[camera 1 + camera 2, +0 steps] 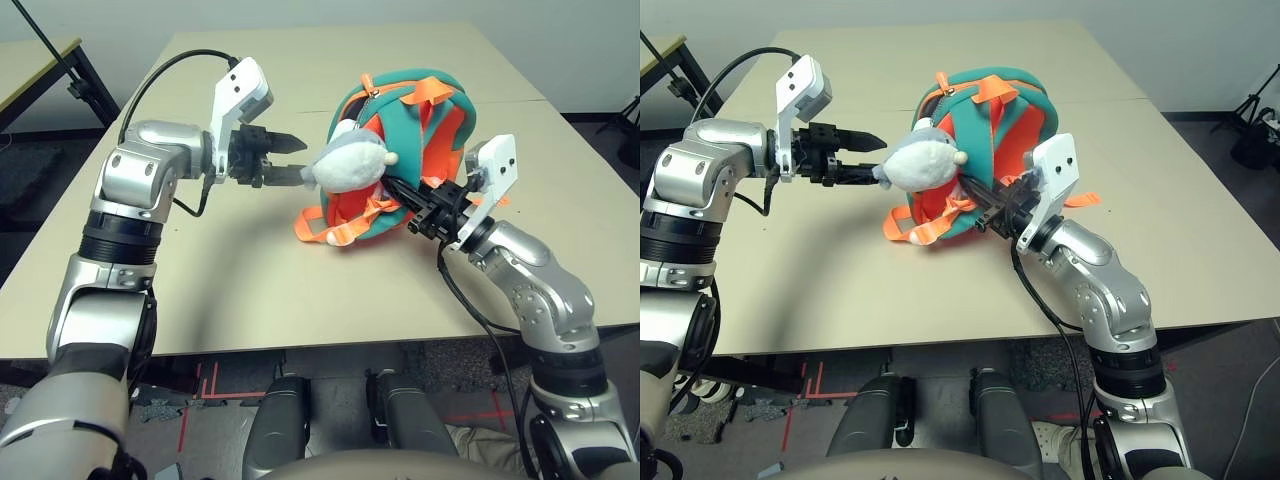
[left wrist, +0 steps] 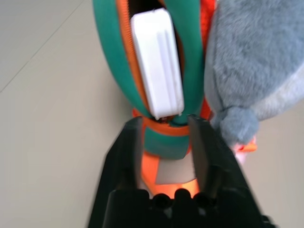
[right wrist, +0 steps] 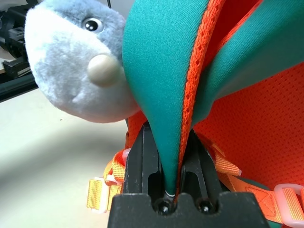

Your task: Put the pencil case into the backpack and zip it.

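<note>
The orange and teal backpack (image 1: 420, 130) stands on the table with its grey plush shark (image 1: 350, 165) facing my right arm. In the left wrist view the white pencil case (image 2: 156, 61) stands inside the backpack's unzipped slot, one end showing. My left gripper (image 1: 297, 160) hovers just left of the shark, fingers (image 2: 130, 152) apart, with the backpack's teal and orange rim (image 2: 164, 137) lying between the tips. On the backpack's right side, my right gripper (image 1: 405, 200) is shut on a teal strap (image 3: 161, 71) with an orange mesh edge.
The beige table (image 1: 250, 280) has bare room in front of and to the left of the backpack. Orange webbing straps (image 1: 325, 232) trail onto the table at the backpack's front. A second table (image 1: 30, 60) stands at the far left.
</note>
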Controlling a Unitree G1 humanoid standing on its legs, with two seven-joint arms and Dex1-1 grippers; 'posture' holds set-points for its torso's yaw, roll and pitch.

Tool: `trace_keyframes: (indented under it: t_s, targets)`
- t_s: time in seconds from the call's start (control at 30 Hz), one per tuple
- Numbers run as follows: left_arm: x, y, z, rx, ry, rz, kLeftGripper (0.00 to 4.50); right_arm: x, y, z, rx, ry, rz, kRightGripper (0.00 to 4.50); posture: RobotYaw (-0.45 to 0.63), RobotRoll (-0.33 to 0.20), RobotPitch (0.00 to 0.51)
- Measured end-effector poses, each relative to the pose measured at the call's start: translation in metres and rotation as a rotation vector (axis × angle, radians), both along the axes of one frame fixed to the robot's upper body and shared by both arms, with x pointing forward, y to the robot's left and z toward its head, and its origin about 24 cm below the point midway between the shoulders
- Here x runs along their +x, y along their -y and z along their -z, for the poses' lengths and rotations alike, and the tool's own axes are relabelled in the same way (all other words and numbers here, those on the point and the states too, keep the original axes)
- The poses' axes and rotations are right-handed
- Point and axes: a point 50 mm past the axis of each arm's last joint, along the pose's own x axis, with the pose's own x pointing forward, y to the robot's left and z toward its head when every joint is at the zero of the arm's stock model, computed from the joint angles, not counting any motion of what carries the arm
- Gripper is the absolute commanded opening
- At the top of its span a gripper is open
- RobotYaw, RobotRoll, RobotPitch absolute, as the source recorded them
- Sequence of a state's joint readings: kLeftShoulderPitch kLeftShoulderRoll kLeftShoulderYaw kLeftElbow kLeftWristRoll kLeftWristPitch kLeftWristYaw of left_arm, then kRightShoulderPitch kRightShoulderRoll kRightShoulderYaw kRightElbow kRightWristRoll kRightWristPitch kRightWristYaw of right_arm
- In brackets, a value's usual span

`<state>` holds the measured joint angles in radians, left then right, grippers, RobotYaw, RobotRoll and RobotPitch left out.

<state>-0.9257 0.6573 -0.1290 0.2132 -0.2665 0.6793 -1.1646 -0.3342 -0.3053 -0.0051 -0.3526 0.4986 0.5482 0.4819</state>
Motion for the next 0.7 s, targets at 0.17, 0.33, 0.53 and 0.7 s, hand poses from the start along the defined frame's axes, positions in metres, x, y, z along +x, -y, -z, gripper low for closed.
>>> trace_keyframes:
  t_s: [0.17, 0.33, 0.53, 0.7]
  targets:
    - [0.002, 0.001, -0.002, -0.019, 0.031, -0.018, 0.0, 0.0, 0.0, 0.0, 0.0, 0.001, 0.002, 0.1, 0.07, 0.0, 0.078]
    - [0.005, 0.018, 0.006, -0.098, 0.003, 0.026, 0.0, 0.0, 0.0, 0.0, 0.0, 0.001, 0.002, 0.1, 0.06, 0.0, 0.081]
    - [0.007, 0.039, 0.022, -0.165, -0.02, 0.055, 0.0, 0.0, -0.001, 0.0, 0.001, 0.0, 0.0, 0.1, 0.05, 0.0, 0.081]
    - [0.015, 0.039, 0.034, -0.175, -0.01, 0.012, 0.0, 0.0, -0.001, 0.001, 0.002, -0.001, 0.003, 0.1, 0.04, 0.0, 0.081]
